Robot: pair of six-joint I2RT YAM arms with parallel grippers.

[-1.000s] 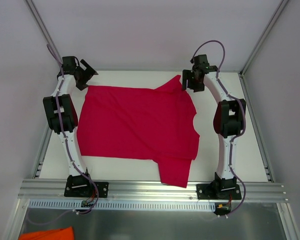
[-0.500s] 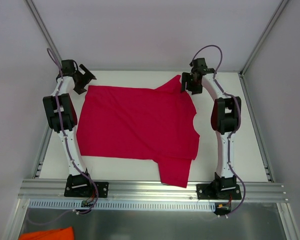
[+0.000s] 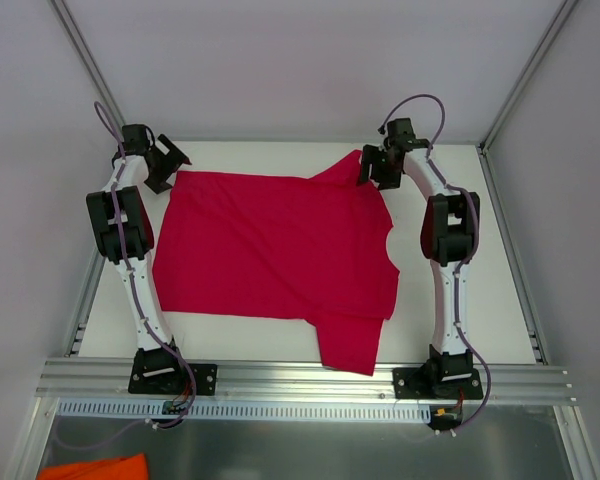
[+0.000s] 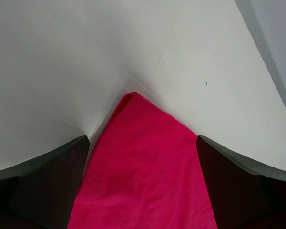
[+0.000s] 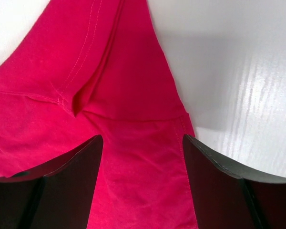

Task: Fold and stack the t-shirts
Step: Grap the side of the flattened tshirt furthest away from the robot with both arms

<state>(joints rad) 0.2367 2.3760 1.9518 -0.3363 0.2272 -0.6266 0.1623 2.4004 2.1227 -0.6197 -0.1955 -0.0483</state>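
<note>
Shirt point(image 3: 280, 250) lies flat, no fold yet; my left gripper point(image 4: 142, 139) and right gripper point(image 5: 142, 138) hover open at its far edge.

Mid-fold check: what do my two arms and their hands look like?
The left arm and right arm have white links, black joints and thin purplish cables. The left hand and right hand are black, each with two broad wedge-shaped fingers.
</note>
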